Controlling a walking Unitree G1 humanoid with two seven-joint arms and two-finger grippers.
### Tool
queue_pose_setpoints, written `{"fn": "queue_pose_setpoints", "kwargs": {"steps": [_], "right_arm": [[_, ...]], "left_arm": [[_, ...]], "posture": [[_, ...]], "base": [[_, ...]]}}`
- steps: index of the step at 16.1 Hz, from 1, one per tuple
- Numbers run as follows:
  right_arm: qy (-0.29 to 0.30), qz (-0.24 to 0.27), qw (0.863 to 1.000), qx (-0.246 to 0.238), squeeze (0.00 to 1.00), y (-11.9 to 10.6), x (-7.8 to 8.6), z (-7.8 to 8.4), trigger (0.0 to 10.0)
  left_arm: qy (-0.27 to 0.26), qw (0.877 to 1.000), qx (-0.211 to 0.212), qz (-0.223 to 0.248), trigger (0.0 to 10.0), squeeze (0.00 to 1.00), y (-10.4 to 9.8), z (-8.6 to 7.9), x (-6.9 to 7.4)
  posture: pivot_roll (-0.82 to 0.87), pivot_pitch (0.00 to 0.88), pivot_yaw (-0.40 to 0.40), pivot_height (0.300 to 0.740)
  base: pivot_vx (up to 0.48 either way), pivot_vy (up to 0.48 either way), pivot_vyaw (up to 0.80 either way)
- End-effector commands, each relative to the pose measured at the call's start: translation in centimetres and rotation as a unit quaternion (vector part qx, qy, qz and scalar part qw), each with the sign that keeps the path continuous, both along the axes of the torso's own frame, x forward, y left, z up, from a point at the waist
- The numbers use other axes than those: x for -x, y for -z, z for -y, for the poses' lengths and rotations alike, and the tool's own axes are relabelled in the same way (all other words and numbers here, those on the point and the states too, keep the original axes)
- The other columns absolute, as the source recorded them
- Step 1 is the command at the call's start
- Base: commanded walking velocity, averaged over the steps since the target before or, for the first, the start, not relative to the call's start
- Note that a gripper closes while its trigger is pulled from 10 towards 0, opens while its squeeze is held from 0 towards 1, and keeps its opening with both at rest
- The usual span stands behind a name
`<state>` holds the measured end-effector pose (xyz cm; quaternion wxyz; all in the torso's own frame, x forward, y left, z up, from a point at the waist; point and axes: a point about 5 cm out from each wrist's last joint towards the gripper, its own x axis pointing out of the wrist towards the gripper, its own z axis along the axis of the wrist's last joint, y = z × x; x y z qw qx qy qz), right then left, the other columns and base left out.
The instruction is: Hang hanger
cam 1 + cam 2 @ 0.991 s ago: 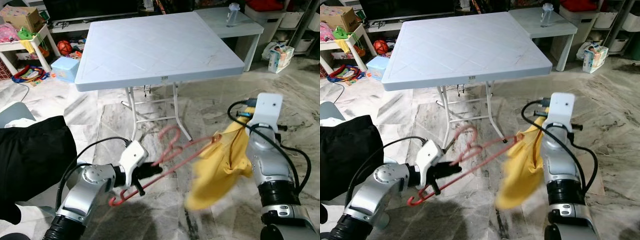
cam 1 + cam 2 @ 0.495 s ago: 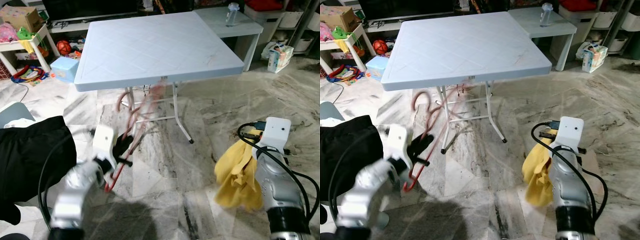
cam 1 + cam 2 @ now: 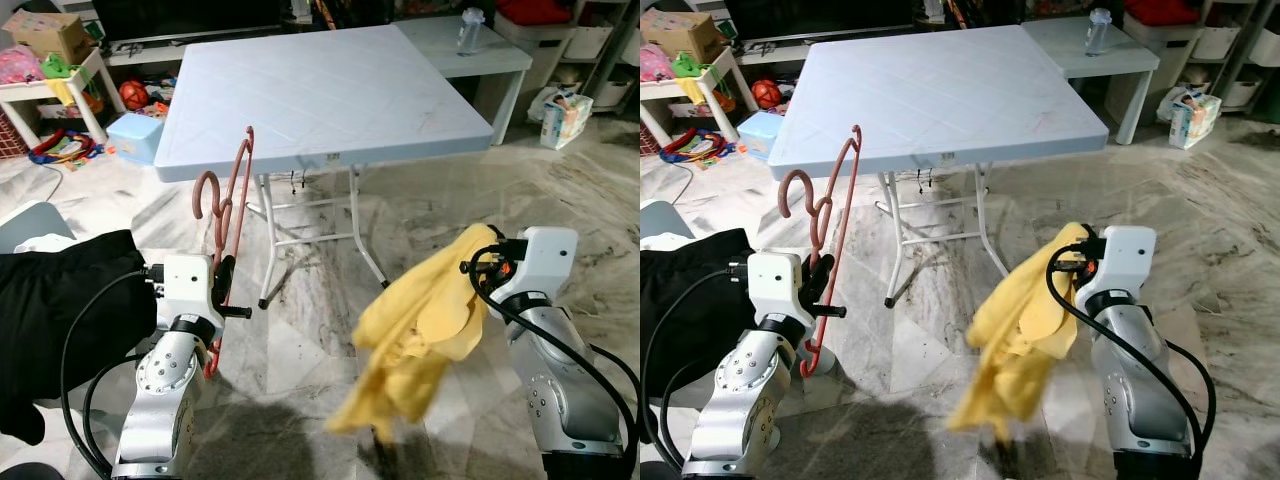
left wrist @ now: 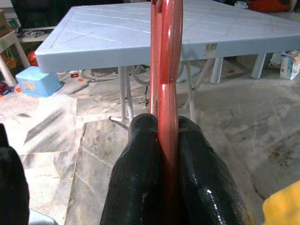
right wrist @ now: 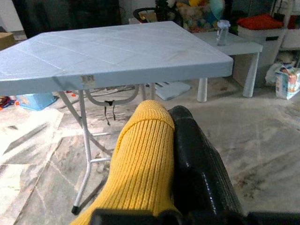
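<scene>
My left gripper (image 3: 224, 280) is shut on a red plastic hanger (image 3: 233, 205), which stands upright with its hook (image 3: 205, 190) at the top left, in front of the table's near-left corner. The left wrist view has the hanger's bar (image 4: 167, 61) pinched between both black fingers (image 4: 140, 173). At lower right, my right gripper (image 3: 474, 266) is shut on a yellow knitted garment (image 3: 415, 330) that hangs and swings, blurred, above the floor. In the right wrist view the yellow knit (image 5: 143, 159) drapes over one finger (image 5: 197, 154).
A pale blue folding table (image 3: 320, 90) stands just ahead on a marble floor (image 3: 330, 300). Black cloth (image 3: 60, 320) lies at my left. Behind are a white side table with a bottle (image 3: 470, 30), toys (image 3: 60, 150) and a blue box (image 3: 135, 135).
My left arm has turned the hanger from pointing right to upright and moved it left and up. The right arm has moved the yellow garment, which swings leftward.
</scene>
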<state>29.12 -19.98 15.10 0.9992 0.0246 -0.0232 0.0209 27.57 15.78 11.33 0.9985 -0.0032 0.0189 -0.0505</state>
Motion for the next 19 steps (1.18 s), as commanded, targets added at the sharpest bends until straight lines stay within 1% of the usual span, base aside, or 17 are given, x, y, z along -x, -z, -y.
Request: {"fn": "queue_pose_setpoints", "kwargs": {"steps": [1, 2, 3, 4, 6, 7, 9, 10, 11, 12, 13, 14, 16, 19], "right_arm": [[-0.012, 0.031, 0.999, 0.011, 0.00, -1.5, 0.0, -0.6, 10.0], [-0.014, 0.029, 0.999, 0.011, 0.00, -1.6, 0.0, -1.0, 10.0], [-0.029, 0.029, 0.999, 0.001, 0.00, -1.7, 0.1, -1.3, 10.0], [-0.032, 0.032, 0.999, -0.014, 0.00, -1.6, 0.3, -1.4, 10.0], [-0.030, 0.018, 0.999, -0.014, 0.00, -1.0, 0.4, -1.6, 10.0], [-0.032, 0.016, 0.999, -0.007, 0.00, -0.9, 0.4, -1.8, 10.0], [-0.034, 0.014, 0.999, 0.030, 0.00, -0.6, 0.4, -2.3, 10.0], [-0.035, 0.034, 0.997, 0.054, 0.00, -0.6, 0.2, -2.6, 10.0], [-0.037, 0.038, 0.997, 0.049, 0.00, -0.7, 0.2, -2.7, 10.0], [-0.051, 0.048, 0.997, 0.039, 0.00, -1.0, 0.2, -3.0, 10.0], [-0.054, 0.043, 0.997, 0.034, 0.00, -1.0, 0.1, -3.2, 10.0], [-0.055, 0.036, 0.998, 0.016, 0.00, -0.9, 0.1, -3.2, 10.0], [-0.046, 0.044, 0.998, 0.018, 0.00, -1.0, 0.1, -3.2, 10.0], [-0.044, 0.049, 0.998, 0.005, 0.00, -1.3, -0.1, -3.3, 10.0]], "left_arm": [[-0.003, 1.000, -0.001, 0.015, 10.0, 0.00, -0.5, -0.1, 0.0], [-0.001, 1.000, -0.005, 0.018, 10.0, 0.00, -0.6, 0.0, -0.1], [0.000, 1.000, -0.006, 0.019, 10.0, 0.00, -0.6, 0.1, -0.1], [0.002, 1.000, -0.003, 0.021, 10.0, 0.00, -0.6, 0.2, -0.2], [0.004, 1.000, 0.001, 0.022, 10.0, 0.00, -0.5, 0.4, -0.2], [0.004, 1.000, 0.003, 0.022, 10.0, 0.00, -0.5, 0.4, -0.1], [0.008, 1.000, 0.006, 0.022, 10.0, 0.00, -0.4, 0.5, -0.1], [0.010, 1.000, 0.008, 0.025, 10.0, 0.00, -0.6, 0.5, -0.2], [0.011, 1.000, 0.008, 0.026, 10.0, 0.00, -0.6, 0.5, -0.2], [0.014, 0.999, 0.006, 0.030, 10.0, 0.00, -0.8, 0.6, -0.4], [0.014, 0.999, 0.005, 0.031, 10.0, 0.00, -0.9, 0.5, -0.5], [0.014, 0.999, 0.005, 0.032, 10.0, 0.00, -1.0, 0.5, -0.6], [0.015, 0.999, 0.007, 0.034, 10.0, 0.00, -1.1, 0.6, -0.7], [0.015, 0.999, 0.010, 0.034, 10.0, 0.00, -1.2, 0.7, -0.8]], "posture": [[-0.02, 0.000, 0.025, 0.740], [-0.02, 0.000, 0.026, 0.740], [-0.02, 0.000, 0.026, 0.740], [-0.02, 0.000, 0.022, 0.740], [-0.02, 0.000, 0.015, 0.740], [-0.02, 0.000, 0.015, 0.740], [-0.01, 0.000, 0.009, 0.740], [-0.01, 0.000, 0.013, 0.740], [-0.01, 0.000, 0.013, 0.740], [-0.01, 0.000, 0.014, 0.740], [-0.01, 0.000, 0.017, 0.740], [-0.01, 0.000, 0.021, 0.740], [-0.01, 0.000, 0.021, 0.740], [0.00, 0.000, 0.019, 0.740]], "base": [[0.000, 0.000, 0.00], [0.000, 0.000, 0.00], [0.000, 0.000, 0.00], [0.255, 0.000, 0.00], [0.317, 0.000, 0.00], [0.341, 0.000, 0.00], [0.377, 0.000, 0.00], [0.412, 0.000, 0.00], [0.412, 0.000, 0.00], [0.412, 0.000, 0.00], [0.405, 0.000, 0.00], [0.409, 0.000, 0.00], [0.409, 0.000, 0.00], [0.428, 0.000, 0.00]]}}
